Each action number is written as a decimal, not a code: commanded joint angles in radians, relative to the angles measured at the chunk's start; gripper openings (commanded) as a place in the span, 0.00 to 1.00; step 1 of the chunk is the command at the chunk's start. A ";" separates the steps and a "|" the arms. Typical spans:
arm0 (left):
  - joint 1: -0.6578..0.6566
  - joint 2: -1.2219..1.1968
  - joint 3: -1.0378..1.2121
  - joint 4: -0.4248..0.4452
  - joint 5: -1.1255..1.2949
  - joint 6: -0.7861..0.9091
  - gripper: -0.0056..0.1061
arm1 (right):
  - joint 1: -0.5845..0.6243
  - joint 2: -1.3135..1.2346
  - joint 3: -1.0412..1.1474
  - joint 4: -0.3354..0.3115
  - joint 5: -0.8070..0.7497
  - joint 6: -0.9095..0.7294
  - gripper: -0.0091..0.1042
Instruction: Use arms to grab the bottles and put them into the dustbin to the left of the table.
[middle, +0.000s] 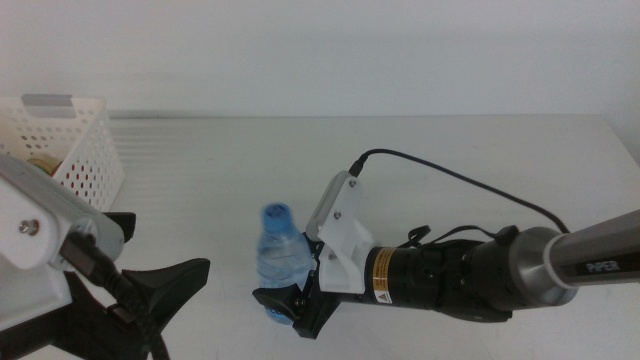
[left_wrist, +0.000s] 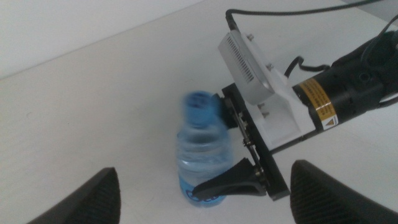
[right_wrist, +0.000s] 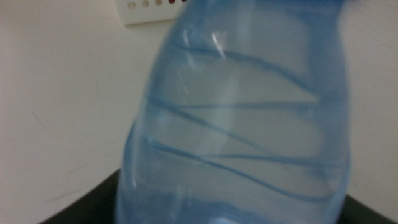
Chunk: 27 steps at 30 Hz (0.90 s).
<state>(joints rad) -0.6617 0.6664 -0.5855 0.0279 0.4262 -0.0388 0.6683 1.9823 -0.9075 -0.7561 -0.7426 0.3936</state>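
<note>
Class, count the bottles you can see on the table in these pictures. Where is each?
1: the water bottle stands near mid-table, between the jaws of the right claw. Others may be hidden inside the dustbin at far left.

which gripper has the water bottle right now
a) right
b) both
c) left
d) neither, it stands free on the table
a) The right gripper has its jaws opening around the lower body of the bottle, while the left gripper sits open and apart from it, nearer the dustbin.
</note>
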 joint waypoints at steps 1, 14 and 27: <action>-0.004 -0.001 -0.028 0.003 -0.071 -0.013 0.85 | -0.001 -0.078 -0.021 0.000 -0.017 0.020 0.82; -0.004 -0.001 -0.028 0.003 -0.071 -0.013 0.85 | -0.005 -0.249 0.000 -0.182 0.174 0.249 0.88; -0.004 -0.001 -0.028 0.003 -0.071 -0.013 0.85 | -0.005 -0.619 0.196 -0.190 0.307 0.341 0.83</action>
<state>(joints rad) -0.6617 0.6664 -0.5855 0.0283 0.4262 -0.0388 0.6683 1.4391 -0.6995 -0.9512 -0.4088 0.7243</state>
